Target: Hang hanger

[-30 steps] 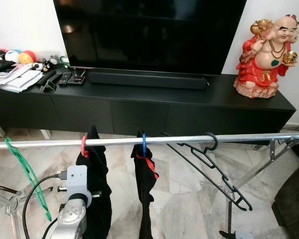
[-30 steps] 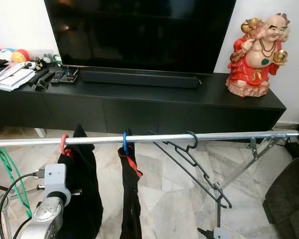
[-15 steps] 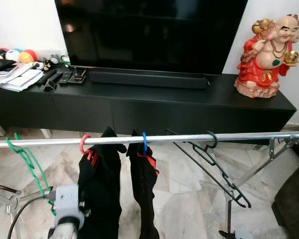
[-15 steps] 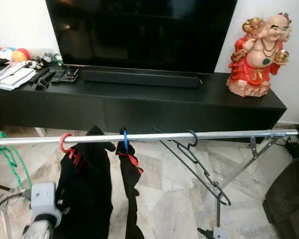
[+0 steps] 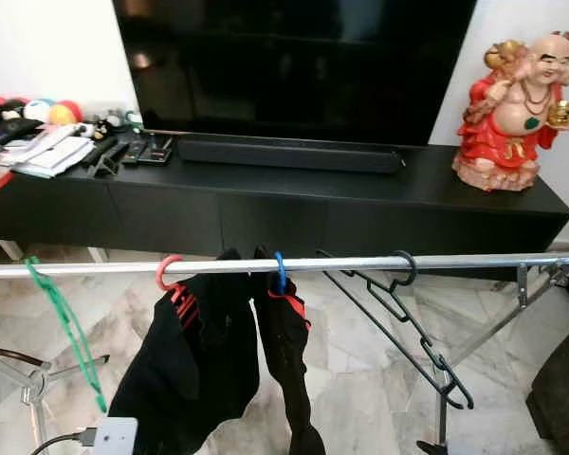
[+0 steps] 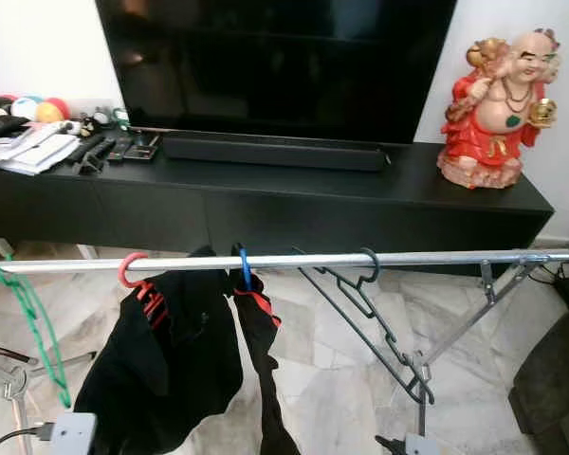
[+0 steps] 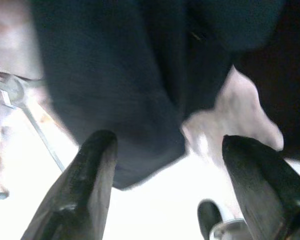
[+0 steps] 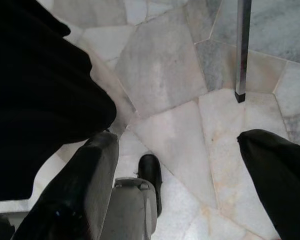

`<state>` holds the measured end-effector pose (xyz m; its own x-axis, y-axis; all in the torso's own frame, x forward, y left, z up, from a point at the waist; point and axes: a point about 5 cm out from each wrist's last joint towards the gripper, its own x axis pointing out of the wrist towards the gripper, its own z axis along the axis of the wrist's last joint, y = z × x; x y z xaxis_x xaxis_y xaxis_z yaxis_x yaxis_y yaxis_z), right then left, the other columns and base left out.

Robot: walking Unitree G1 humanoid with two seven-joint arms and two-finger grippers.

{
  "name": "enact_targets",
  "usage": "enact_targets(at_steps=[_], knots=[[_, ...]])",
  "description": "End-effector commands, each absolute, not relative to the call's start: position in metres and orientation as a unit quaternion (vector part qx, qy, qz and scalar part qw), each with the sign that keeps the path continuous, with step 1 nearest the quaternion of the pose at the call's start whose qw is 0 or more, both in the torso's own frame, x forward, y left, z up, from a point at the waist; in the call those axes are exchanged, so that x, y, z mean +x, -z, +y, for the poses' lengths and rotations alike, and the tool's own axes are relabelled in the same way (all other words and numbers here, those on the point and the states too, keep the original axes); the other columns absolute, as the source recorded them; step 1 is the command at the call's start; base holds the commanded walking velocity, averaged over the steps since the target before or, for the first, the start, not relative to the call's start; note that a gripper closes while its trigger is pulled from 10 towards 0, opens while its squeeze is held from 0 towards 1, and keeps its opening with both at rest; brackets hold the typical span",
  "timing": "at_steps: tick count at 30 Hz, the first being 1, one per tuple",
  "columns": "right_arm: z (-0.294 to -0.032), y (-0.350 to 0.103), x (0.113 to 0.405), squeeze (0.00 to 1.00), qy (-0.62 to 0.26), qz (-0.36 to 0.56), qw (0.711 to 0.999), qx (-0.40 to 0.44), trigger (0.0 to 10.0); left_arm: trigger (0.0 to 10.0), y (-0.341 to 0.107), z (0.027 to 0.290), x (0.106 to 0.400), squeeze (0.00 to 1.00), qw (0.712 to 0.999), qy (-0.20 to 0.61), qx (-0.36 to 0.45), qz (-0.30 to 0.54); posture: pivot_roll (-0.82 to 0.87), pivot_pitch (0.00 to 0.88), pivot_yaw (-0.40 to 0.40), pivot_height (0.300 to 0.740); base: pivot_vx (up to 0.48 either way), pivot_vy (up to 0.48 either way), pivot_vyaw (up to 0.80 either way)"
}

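A silver rail (image 5: 474,260) crosses in front of me. On it hang a green hanger (image 5: 68,334) at the far left, a red hanger (image 5: 167,273) carrying a black garment (image 5: 194,370), a blue hanger (image 5: 280,273) with a second black garment (image 5: 292,365), and an empty dark hanger (image 5: 403,308), tilted. My left arm's wrist block (image 5: 114,436) peeks in at the bottom edge, below the red hanger's garment. In the left wrist view my left gripper (image 7: 170,165) is open, with dark cloth just beyond its fingers. My right gripper (image 8: 190,165) is open over the marble floor, low down.
Behind the rail stands a long black TV cabinet (image 5: 266,194) with a large TV (image 5: 294,57), a red figurine (image 5: 512,109) and remotes and papers (image 5: 62,152). Rack legs (image 5: 498,322) slant down on the right, and a dark seat (image 5: 567,389) lies at the right edge.
My left arm has dropped from beside the red hanger's garment to the bottom edge. That garment has swung and spread out to the right. The camera has shifted slightly.
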<state>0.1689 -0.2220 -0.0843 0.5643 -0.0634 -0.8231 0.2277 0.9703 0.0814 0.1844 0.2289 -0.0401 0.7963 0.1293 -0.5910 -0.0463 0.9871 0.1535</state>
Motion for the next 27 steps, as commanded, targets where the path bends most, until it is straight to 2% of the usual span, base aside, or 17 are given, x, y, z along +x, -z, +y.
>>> enact_targets(at_steps=[1,12,27], knots=[[-0.222,0.086,0.166,0.00,0.083,0.465,0.877,0.088,10.0,10.0,0.051,0.226,0.182,0.00,0.933,-0.025,0.073,0.352,0.01,0.000,-0.015,0.740,0.000,0.000,0.00],[-0.219,0.085,0.169,0.00,0.092,0.461,0.877,0.103,10.0,10.0,0.073,0.214,0.190,0.00,0.896,-0.024,0.074,0.438,-0.02,0.000,-0.004,0.740,0.000,0.000,0.00],[-0.219,0.085,0.170,0.00,0.094,0.461,0.877,0.098,10.0,10.0,0.073,0.210,0.195,0.00,0.897,-0.027,0.066,0.436,-0.03,0.007,0.002,0.740,0.000,0.000,0.00]])
